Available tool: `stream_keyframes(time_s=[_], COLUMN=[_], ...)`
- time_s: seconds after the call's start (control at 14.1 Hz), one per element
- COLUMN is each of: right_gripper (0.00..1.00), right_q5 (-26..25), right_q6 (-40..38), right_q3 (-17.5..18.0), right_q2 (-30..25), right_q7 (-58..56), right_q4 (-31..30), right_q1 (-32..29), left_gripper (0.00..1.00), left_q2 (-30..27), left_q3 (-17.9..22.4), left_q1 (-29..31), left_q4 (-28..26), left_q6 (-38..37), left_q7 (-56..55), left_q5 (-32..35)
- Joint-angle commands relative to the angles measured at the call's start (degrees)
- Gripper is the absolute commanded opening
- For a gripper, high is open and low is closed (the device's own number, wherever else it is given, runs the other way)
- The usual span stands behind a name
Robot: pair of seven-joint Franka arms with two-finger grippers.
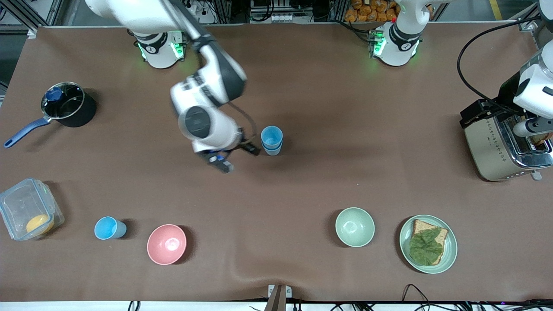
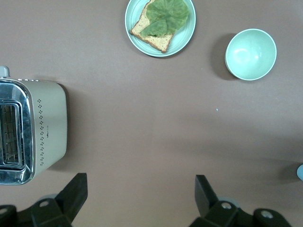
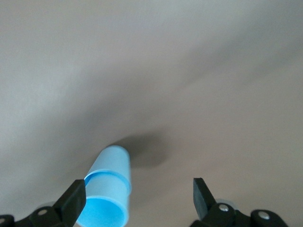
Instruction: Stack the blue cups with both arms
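Note:
Two blue cups stand nested as one stack [image 1: 271, 140] near the middle of the table, a bright sky-blue one inside a paler one. My right gripper [image 1: 239, 157] is open and empty just beside the stack, toward the right arm's end. In the right wrist view the stack [image 3: 110, 187] lies close to one finger [image 3: 72, 202] of the right gripper [image 3: 137, 198], not between the jaws. Another sky-blue cup [image 1: 109, 228] sits beside the pink bowl [image 1: 166, 244]. My left gripper [image 2: 141, 194] is open and empty, high over the table by the toaster [image 2: 33, 132].
A toaster [image 1: 503, 149] stands at the left arm's end. A pale green bowl [image 1: 354, 226] and a plate with bread and a leaf [image 1: 427, 244] sit near the front camera. A black pot [image 1: 68, 105] and a clear box [image 1: 28, 208] sit at the right arm's end.

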Motion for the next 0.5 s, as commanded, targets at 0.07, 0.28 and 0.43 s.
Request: stream_keyframes(time_s=[0.07,0.28,0.43], right_gripper=[1.0,1.0,1.0], right_q5=[-4.3,-7.5,-12.1], right_q6=[-7.6,-12.7,-16.1], right_q3=[0.6,0.6,0.6], right_q2=[-4.4,-8.0,-11.6], right_q7=[-13.2,-23.4,-32.3], right_q4=[-0.8,-1.0,-1.2], right_q1=[-8.1,-15.2,-17.9], left_gripper=[1.0,1.0,1.0], left_q2=[-0.4,-0.5,-0.4], left_q3=[0.0,-0.1,-0.1], left_q1=[-0.1,-0.1,-0.2], left_q4=[-0.2,-0.2,0.2], left_q6=[-0.4,-0.4,-0.4], left_q7=[0.9,0.9,0.9], left_q5=[0.1,0.0,0.0])
